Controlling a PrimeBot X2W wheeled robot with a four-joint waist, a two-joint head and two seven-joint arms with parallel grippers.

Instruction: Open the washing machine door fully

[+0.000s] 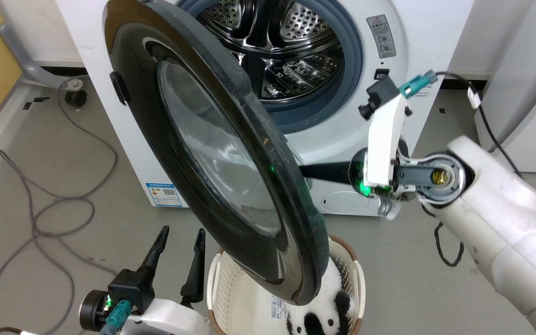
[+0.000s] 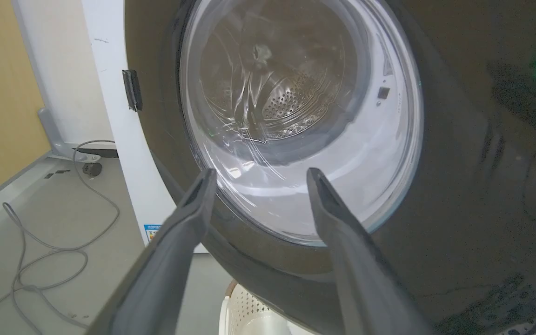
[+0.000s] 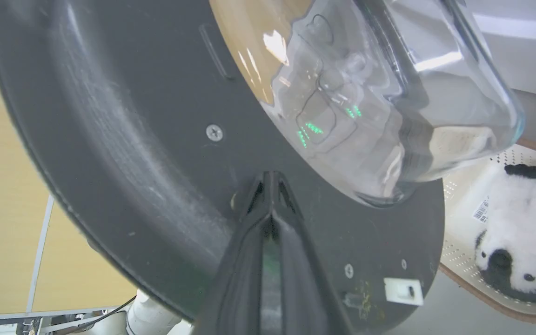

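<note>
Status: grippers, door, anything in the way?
Left gripper open. Right gripper shut, tips against inner face of washing machine door. Door partly open. Basket beneath its lower edge.

**Inspector:** Door [image 1: 212, 153] beyond the left fingers [image 2: 175, 242]?
**Clerk:** Glossy black, clear glass centre. Machine [image 1: 435, 37] white, label [image 1: 165, 194] blue, drum [image 1: 286, 42] steel, dotted with holes.
**Inspector:** Beside the right fingers [image 3: 249, 274]?
**Clerk:** Cream perforated basket [image 3: 463, 200], brown rim; black-and-white panda [image 3: 524, 232].

The washing machine door [image 1: 212, 153] hides part of the basket [image 1: 214, 279] and plush panda [image 1: 338, 307]; the blue label [image 1: 165, 194] is unreadable.
</note>
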